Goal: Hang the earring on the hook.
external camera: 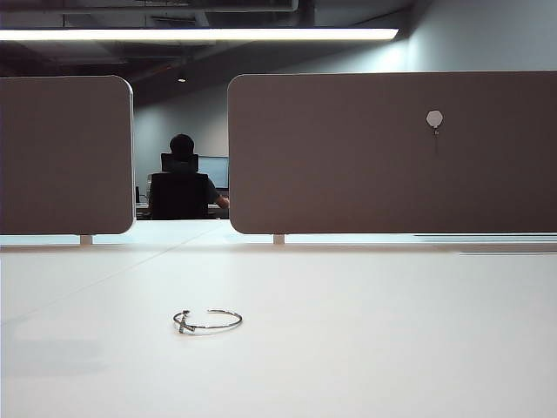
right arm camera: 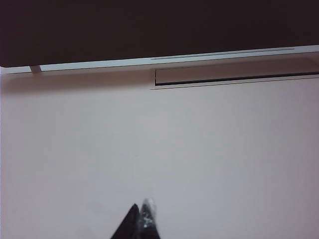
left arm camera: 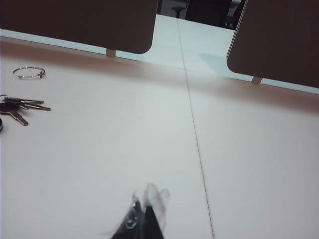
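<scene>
The earring (external camera: pixel 207 321), a thin silvery open hoop with a small cross piece at its left end, lies flat on the white table left of the middle. In the left wrist view the earring (left arm camera: pixel 29 72) lies far ahead of my left gripper (left arm camera: pixel 143 203), off to one side. The hook (external camera: pixel 434 119), a small white hexagonal pad with a tiny prong pointing down, sits high on the right brown panel. Both grippers are outside the exterior view. My left gripper is shut and holds nothing. My right gripper (right arm camera: pixel 141 205) is also shut and empty over bare table.
Two brown partition panels (external camera: pixel 65 157) (external camera: pixel 348 157) stand along the table's far edge with a gap between them. Through the gap a person (external camera: pixel 180 178) sits in an office chair. A bunch of keys (left arm camera: pixel 17 105) lies near the earring. A cable slot (right arm camera: pixel 234 77) runs under the right panel.
</scene>
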You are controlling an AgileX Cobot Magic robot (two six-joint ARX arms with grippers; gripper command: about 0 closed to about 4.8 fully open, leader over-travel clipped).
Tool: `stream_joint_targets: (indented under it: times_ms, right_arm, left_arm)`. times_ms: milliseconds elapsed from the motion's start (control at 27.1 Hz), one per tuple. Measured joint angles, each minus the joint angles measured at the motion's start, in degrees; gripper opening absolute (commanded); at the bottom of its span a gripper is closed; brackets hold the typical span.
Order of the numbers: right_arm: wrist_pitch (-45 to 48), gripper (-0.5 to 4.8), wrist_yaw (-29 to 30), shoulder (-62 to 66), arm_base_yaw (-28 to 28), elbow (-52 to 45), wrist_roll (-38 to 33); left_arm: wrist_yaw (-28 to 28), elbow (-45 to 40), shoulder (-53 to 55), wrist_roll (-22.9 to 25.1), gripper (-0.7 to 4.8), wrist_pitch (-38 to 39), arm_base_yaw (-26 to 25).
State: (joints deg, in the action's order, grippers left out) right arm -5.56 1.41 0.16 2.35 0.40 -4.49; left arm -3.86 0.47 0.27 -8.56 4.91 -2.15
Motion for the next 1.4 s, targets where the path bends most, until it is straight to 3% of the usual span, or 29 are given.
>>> stream_joint_targets:
  times_ms: [258, 295, 332, 369, 406, 443, 554, 665, 775, 886, 1071, 1145, 1219, 1403]
  right_arm:
    - [-1.2, 0.01, -2.1, 0.0, 0.0, 0.0, -0.1]
    - [-1.0, 0.26, -1.1, 0.0, 0.0, 0.0, -1.3]
    - [-0.2, 1.59, 0.5, 0.0, 0.0, 0.0, -2.9]
    - [1.7, 2.74, 3.5, 0.0, 0.0, 0.3, -4.8]
    - [1.3, 4.37, 5.5, 0.1, 0.0, 2.0, -6.3]
    - [1.9, 4.75, 6.4, 0.3, 0.0, 5.3, -8.3]
    - [3.3, 4.79, 11.5, 3.4, 0.0, 11.2, -6.9]
    - [1.3, 4.79, 21.7, 9.3, -0.1, 14.6, -3.9]
    - [0.9, 4.79, 31.1, 20.2, -3.6, 21.5, 1.5]
    - [1.0, 4.79, 31.0, 28.1, -10.9, 27.5, 8.0]
    - [1.4, 4.79, 22.1, 49.6, -32.6, 34.5, 16.8]
    - [0.9, 4.29, 17.4, 59.2, -39.8, 38.5, 21.3]
    - [-1.7, 4.08, 15.6, 66.8, -43.8, 42.1, 23.8]
    - [-3.4, 4.08, 15.3, 82.8, -46.8, 50.8, 29.0]
  left_arm:
    - [0.0, 0.0, 0.0, -0.1, -0.05, -0.1, 0.0]
    - [0.0, 0.0, 0.0, -0.1, 0.02, -0.1, 0.0]
    - [-0.5, 0.0, 0.0, -0.4, 1.31, -0.1, 0.0]
    - [-2.6, 0.2, 0.0, -1.3, 3.02, -0.1, 0.0]
    - [-4.0, 0.4, 0.0, -1.4, 4.79, 0.0, 0.0]
    - [-6.5, 1.2, 0.0, -1.6, 4.79, 0.0, 0.0]
    - [-12.5, 3.7, 0.0, -5.4, 4.79, 0.0, 0.0]
    - [-18.6, 7.2, 0.0, -8.4, 4.79, 0.1, 1.8]
    - [-20.2, 12.9, 1.9, -8.0, 4.79, 0.3, 9.3]
    - [-17.4, 16.0, 6.4, -6.2, 4.79, 2.3, 16.1]
    - [-8.6, 20.5, 18.8, -1.1, 4.79, 5.4, 29.3]
    - [-3.7, 22.9, 24.1, 2.4, 4.79, 9.1, 33.3]
    - [-1.0, 25.1, 29.2, 4.7, 4.79, 12.2, 35.7]
    - [3.4, 28.7, 39.3, 7.6, 4.79, 17.0, 38.8]
